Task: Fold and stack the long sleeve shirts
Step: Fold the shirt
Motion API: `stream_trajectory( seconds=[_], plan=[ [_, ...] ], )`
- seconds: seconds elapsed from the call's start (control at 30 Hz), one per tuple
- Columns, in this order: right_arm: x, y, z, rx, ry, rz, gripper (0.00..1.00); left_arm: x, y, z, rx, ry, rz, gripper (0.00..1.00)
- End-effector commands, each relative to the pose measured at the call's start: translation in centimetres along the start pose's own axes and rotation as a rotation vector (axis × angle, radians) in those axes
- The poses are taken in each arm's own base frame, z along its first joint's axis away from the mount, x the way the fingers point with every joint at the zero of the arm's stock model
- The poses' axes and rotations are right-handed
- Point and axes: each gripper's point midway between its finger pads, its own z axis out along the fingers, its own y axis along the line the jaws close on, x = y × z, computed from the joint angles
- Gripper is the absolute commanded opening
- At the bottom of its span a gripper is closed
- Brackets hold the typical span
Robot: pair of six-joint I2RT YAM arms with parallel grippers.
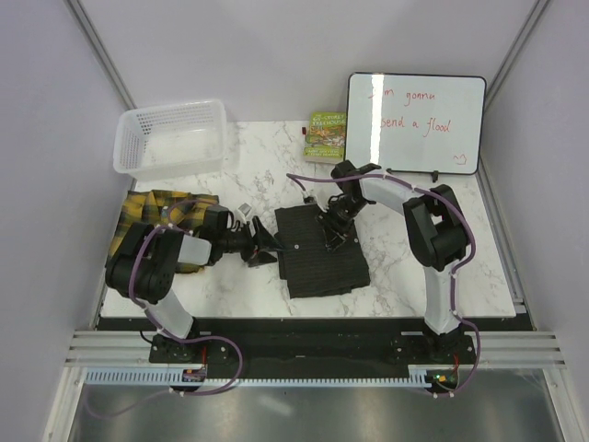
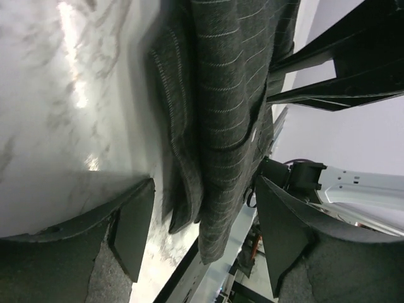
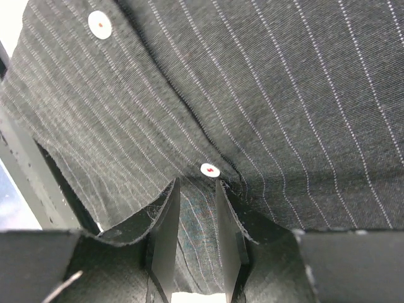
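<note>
The dark pinstriped shirt (image 1: 322,253) lies folded into a rectangle in the middle of the table. At the left the yellow-and-black plaid shirt (image 1: 161,214) lies folded, partly under my left arm. My left gripper (image 1: 262,247) is low at the dark shirt's left edge. In its wrist view it is open (image 2: 205,233), and the layered shirt edge (image 2: 214,126) shows between the wide jaws without touching them. My right gripper (image 1: 336,230) points down onto the shirt's top. It (image 3: 197,189) is open only a narrow gap, tips against the cloth by a white button (image 3: 209,170).
A white mesh basket (image 1: 170,138) stands at the back left. A green book (image 1: 326,135) and a whiteboard (image 1: 416,122) with red writing stand along the back edge. Bare marble table (image 1: 419,267) shows to the right of the dark shirt.
</note>
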Motion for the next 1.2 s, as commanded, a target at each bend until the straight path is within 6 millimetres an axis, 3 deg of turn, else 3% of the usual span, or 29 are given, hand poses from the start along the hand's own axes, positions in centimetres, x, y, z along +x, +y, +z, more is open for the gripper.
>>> stream_trajectory(
  seconds=[0.0,0.33,0.5,0.63,0.67,0.77,0.83,1.0,1.03,1.07,1.1,1.13,1.17],
  plan=[
    [-0.8,-0.8,0.8,0.033,-0.020,0.001,0.37,-0.2,0.3,1.9,-0.004,-0.009,0.012,0.71],
    [-0.9,-1.2,2.0,0.041,-0.007,0.013,0.36,0.0,0.8,4.3,0.003,0.017,0.004,0.70],
    [-1.2,-1.0,2.3,0.034,-0.016,0.018,0.36,-0.1,0.5,4.9,0.007,0.019,0.017,0.63],
    [-1.6,-0.6,2.3,0.020,-0.033,0.032,0.36,-0.1,-0.6,4.5,0.014,0.038,0.037,0.40],
    [-1.8,-0.5,2.2,0.017,-0.039,0.033,0.36,-0.2,-1.0,4.3,0.011,0.043,0.050,0.25],
    [-2.5,-0.3,0.7,0.003,-0.088,0.082,0.37,-0.6,-2.2,2.9,-0.032,0.052,0.113,0.02],
    [-2.8,-0.5,-0.8,-0.003,-0.122,0.125,0.39,-0.8,-3.1,1.9,-0.061,0.081,0.153,0.02],
    [-2.3,-0.3,-4.8,0.011,-0.176,0.160,0.42,-1.4,-2.5,-0.5,-0.223,0.175,0.256,0.02],
    [-2.1,-0.2,-5.2,0.013,-0.180,0.158,0.43,-2.5,-3.5,-0.8,-0.233,0.162,0.302,0.02],
    [-1.8,-0.2,-5.6,0.014,-0.182,0.161,0.43,-2.0,-3.5,-1.9,-0.276,0.189,0.305,0.02],
    [-1.4,-0.2,-6.6,0.025,-0.192,0.169,0.43,-2.6,-3.2,-2.4,-0.318,0.181,0.373,0.02],
    [-1.1,-0.3,-7.1,0.031,-0.197,0.164,0.44,-3.9,-4.5,-2.8,-0.328,0.155,0.431,0.02],
    [-0.7,-0.4,-7.9,0.040,-0.213,0.171,0.44,-3.9,-4.3,-4.0,-0.396,0.166,0.445,0.02]
  ],
)
